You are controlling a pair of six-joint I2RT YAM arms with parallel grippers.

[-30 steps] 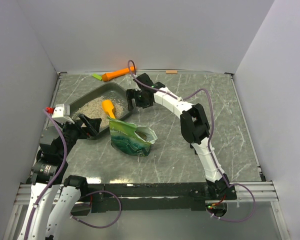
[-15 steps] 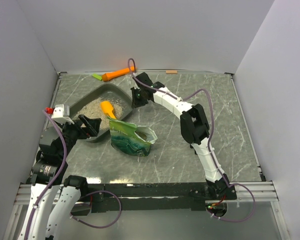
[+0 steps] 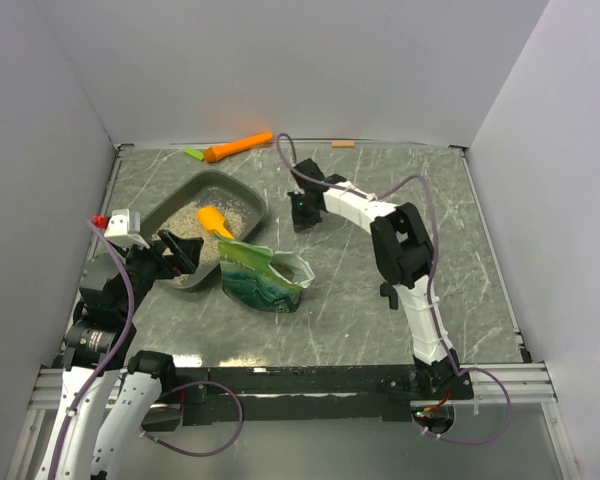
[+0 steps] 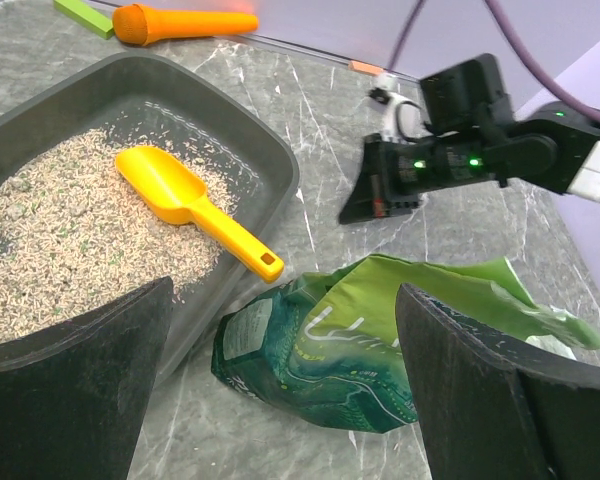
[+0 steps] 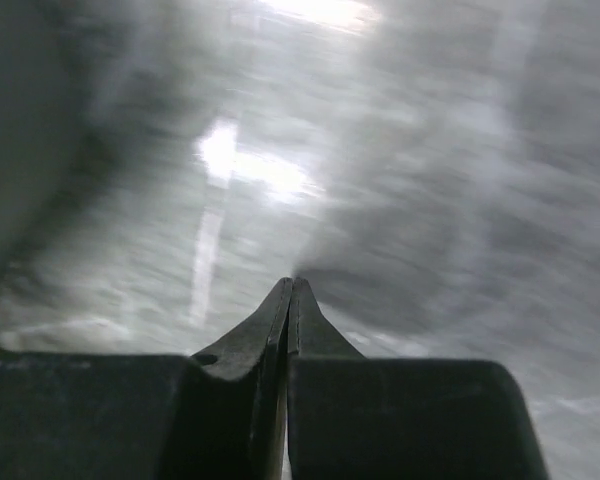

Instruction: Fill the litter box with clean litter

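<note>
The dark grey litter box (image 3: 244, 189) sits at the left back of the table, holding a layer of beige litter (image 3: 183, 222) with an orange scoop (image 3: 215, 221) on it. The wrist view shows the box (image 4: 272, 160), litter (image 4: 60, 235) and scoop (image 4: 180, 192) close up. A crumpled green bag (image 3: 265, 278) (image 4: 380, 335) lies against the box's near side. My left gripper (image 3: 180, 255) (image 4: 285, 300) hovers open by the box's near corner, holding nothing. My right gripper (image 3: 302, 218) (image 4: 358, 212) (image 5: 293, 285) is shut and empty, on the table right of the box.
An orange carrot-shaped toy (image 3: 238, 147) (image 4: 180, 22) and a green piece (image 3: 194, 154) (image 4: 83, 14) lie along the back wall, with a small tan tag (image 3: 343, 144) further right. White walls enclose the table on three sides.
My right gripper has shut and drawn away rightward from the box's far right corner, down to the table. The left arm, bag and scoop have barely moved.
</note>
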